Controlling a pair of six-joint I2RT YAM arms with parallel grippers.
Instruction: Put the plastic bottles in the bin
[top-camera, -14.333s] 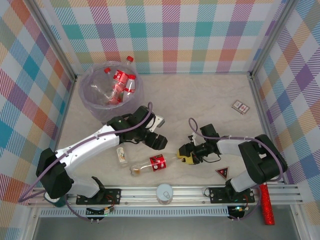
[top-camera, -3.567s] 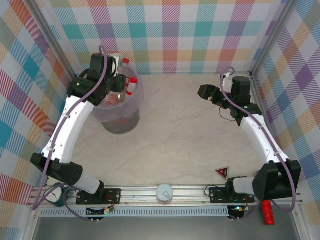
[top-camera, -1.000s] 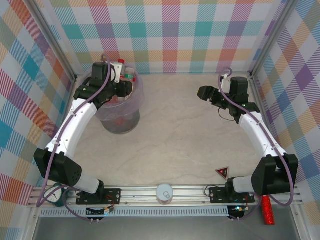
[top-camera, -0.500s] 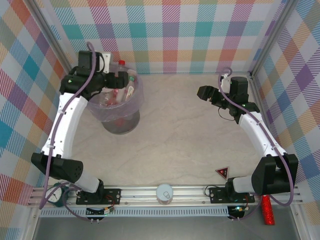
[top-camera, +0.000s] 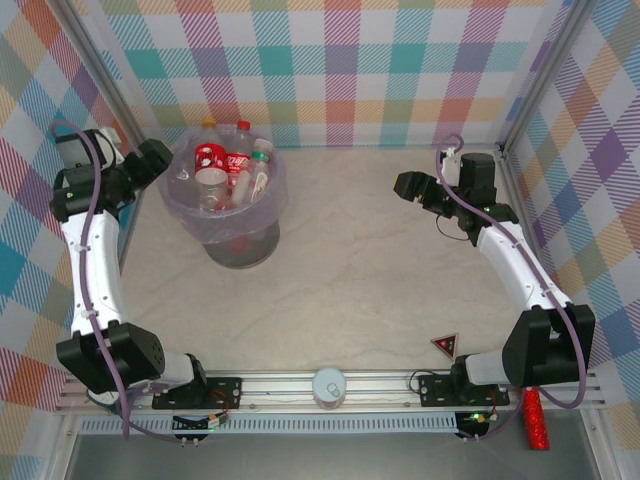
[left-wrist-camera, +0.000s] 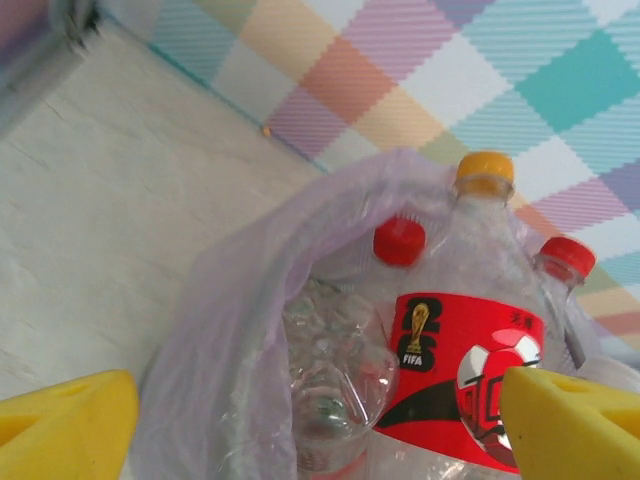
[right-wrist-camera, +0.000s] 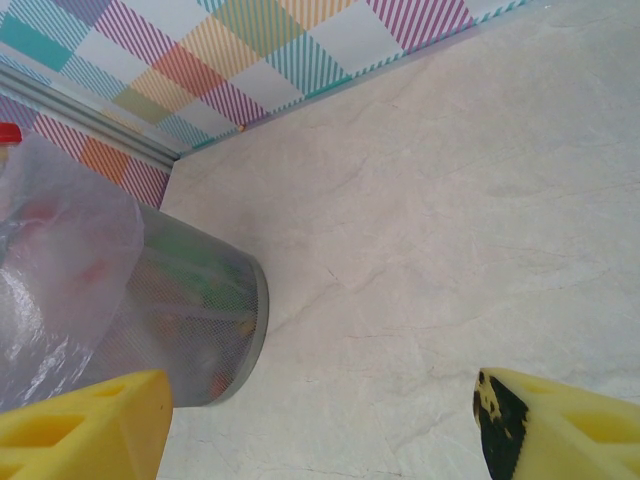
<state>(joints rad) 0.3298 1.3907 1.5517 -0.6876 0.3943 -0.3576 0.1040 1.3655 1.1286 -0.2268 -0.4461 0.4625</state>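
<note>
Evidently the plastic bottles (top-camera: 225, 168) are all in the bin (top-camera: 243, 243), which stands at the far left of the table (top-camera: 380, 270), close to the checked back wall (top-camera: 330, 70); they are heaped above its rim, with yellow, red and white caps poking up. No bottle lies on the bare tabletop in the overhead view, so the task looks as good as done; at most the top-heavy pile wants checking for spills.

The left gripper (top-camera: 152, 158) hangs just left of the bin's rim, fingers spread wide and holding nothing; the right gripper (top-camera: 405, 184) hovers over the far right of the table, well apart from the bin, fingers likewise parted and empty.

The left wrist view gives what the overhead cannot: a trophy print on the red label of the yellow-capped bottle (left-wrist-camera: 470, 300), and a crumpled clear bottle (left-wrist-camera: 335, 380) beside it; the right wrist view looks low across the table at the bin's side wall, where a green tint shows through, perhaps a green bottle.

At the near edge sit a red triangle (top-camera: 446, 346), a white round object (top-camera: 328, 385) and a red glittery stick (top-camera: 537, 420); none is a bottle.
</note>
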